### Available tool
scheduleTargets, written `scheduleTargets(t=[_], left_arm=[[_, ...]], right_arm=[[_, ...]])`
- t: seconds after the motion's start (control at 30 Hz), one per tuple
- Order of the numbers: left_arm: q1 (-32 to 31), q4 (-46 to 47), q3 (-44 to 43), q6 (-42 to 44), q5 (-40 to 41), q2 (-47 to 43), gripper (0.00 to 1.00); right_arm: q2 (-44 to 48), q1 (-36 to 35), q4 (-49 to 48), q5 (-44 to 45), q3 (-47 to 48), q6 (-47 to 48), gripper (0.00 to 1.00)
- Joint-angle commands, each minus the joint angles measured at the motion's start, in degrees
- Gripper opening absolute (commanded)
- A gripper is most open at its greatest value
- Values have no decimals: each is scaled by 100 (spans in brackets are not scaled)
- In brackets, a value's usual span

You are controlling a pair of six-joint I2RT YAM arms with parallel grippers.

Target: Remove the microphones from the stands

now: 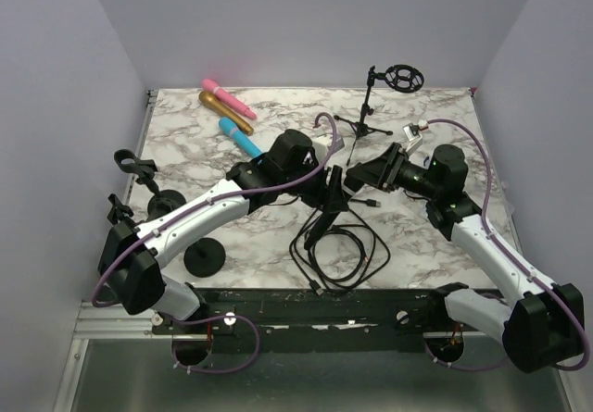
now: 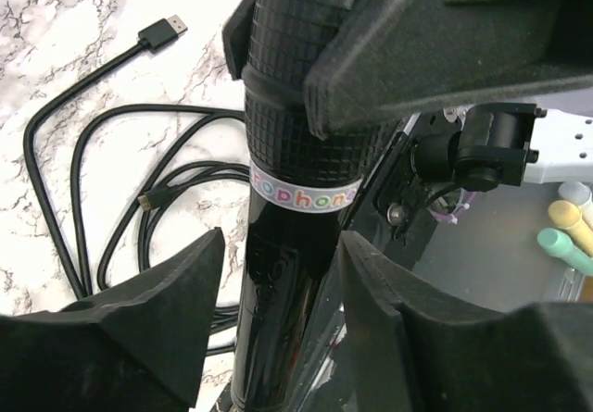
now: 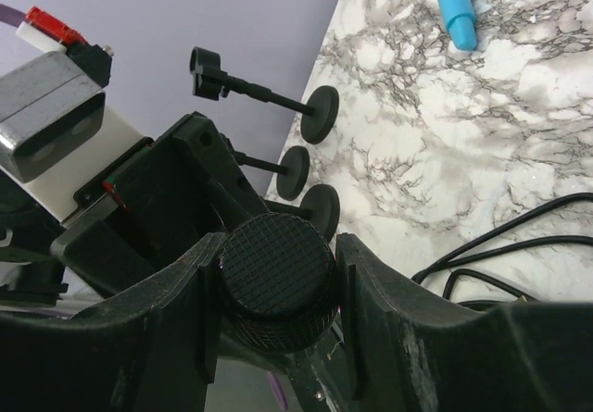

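Right jaws snug on microphone (image 3: 278, 287) head, left jaws loosely astride barrel

Each arm is built from white moulded link shells joined by black cylindrical joint housings. The left arm (image 1: 199, 213) and the right arm (image 1: 491, 245) share this two-tone scheme, and a large black shoulder housing (image 1: 130, 280) sits at the lower end of the left one. A purple left cable (image 1: 330, 132) runs outside the shells of the left arm, and a matching purple right cable (image 1: 485, 185) runs outside those of the right arm. The left fingers (image 2: 148, 324) are matte black wedges with a fine-grained surface. The right fingers (image 3: 422, 329) are of the same form, with pale scuffs along their edges. In the right wrist view a white bracket (image 3: 74, 176) carries a grey block (image 3: 44, 118) fitted with a red plug (image 3: 51, 21).
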State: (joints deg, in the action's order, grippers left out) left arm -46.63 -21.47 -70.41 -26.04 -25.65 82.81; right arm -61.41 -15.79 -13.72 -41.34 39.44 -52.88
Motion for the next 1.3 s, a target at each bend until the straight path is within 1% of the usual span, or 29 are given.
scheduleTargets(t=[0.0,0.07,0.13,0.2,0.23,0.27,0.3,0.33,0.37,0.43,0.47,0.5,0.6,0.63,0.73,0.87,0.9,1.0,1.03,1.1,1.17,1.27], left_arm=[[-39,-79,-337,-142,366,202,47],[-50,-21,-378,-138,304,232,40],[-58,60,-408,-138,263,256,28],[-71,43,-459,-159,254,253,19],[-76,84,-432,-164,256,226,13],[-74,177,-360,-176,264,198,6],[-77,231,-300,-197,326,154,0],[-74,248,-241,-206,393,122,0],[-78,235,-195,-208,453,85,0],[-74,175,-59,-217,593,-39,0],[-70,170,54,-240,686,-108,0],[-53,129,123,-253,773,-159,0],[66,-202,250,-330,1079,-238,0],[132,-331,315,-397,1211,-265,0],[523,-384,629,-819,1507,-432,0],[1446,-820,798,-1923,2102,-481,0],[1634,-921,723,-2085,2269,-432,0],[1887,-1043,450,-2330,3258,-242,0],[2004,-1052,349,-2436,3424,-106,0],[2284,-1276,37,-2771,3684,218,0],[2614,-1709,-382,-3237,3874,646,0],[3002,-1921,-835,-3530,4017,1180,0]], right_arm=[[145,-37,-406,-166,-116,-266,1],[166,-50,-233,-215,-25,-222,1],[284,-59,-235,-138,-95,-212,1],[333,-64,-190,-102,-110,-146,1],[323,-64,-102,-123,-75,-115,2],[337,-64,-91,-165,-89,-100,6],[368,-64,-155,-180,-147,-100,18],[428,-64,-171,-92,-200,-66,30],[472,-60,-76,60,-216,22,51],[549,-63,459,405,-50,415,78],[586,-60,791,632,109,660,89],[636,-64,1144,883,207,890,95],[788,-58,1851,1743,424,1146,96],[867,-56,1949,1894,449,1130,96],[1153,-56,1708,2021,238,915,95],[1312,-56,1489,2138,12,733,95],[1312,-53,1496,2133,-9,734,94],[1310,-53,1503,2103,-79,677,94],[1320,-56,1503,2086,-101,643,94],[1345,-56,1511,2025,-112,605,94],[1397,-56,1606,1996,-104,617,94],[1564,-55,1788,2071,-116,647,94]])
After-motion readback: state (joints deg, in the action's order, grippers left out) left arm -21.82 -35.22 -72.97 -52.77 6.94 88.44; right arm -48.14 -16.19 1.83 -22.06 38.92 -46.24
